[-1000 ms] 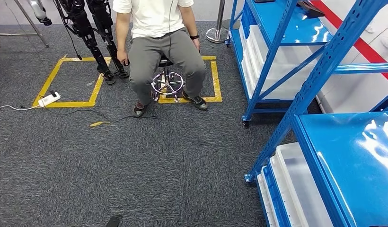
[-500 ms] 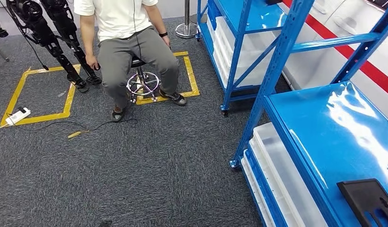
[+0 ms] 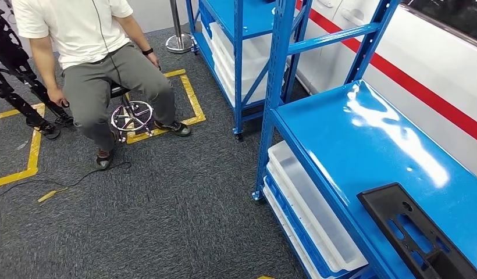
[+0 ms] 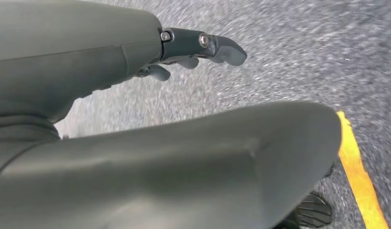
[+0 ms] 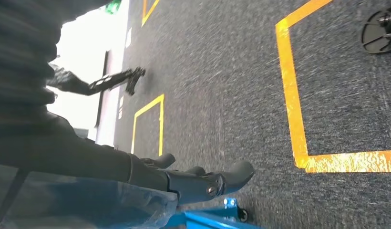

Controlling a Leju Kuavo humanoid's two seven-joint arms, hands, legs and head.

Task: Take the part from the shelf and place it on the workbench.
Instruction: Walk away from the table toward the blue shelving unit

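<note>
black part [image 3: 419,235] (end cut off), blue shelf [image 3: 364,145]

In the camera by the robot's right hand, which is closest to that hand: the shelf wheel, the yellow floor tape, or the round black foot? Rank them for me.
Measured from the right hand:
1. Shelf wheel, on the blue frame just beside the fingertips.
2. Yellow tape, on the carpet past the hand.
3. Round black foot, inside the taped square.
</note>
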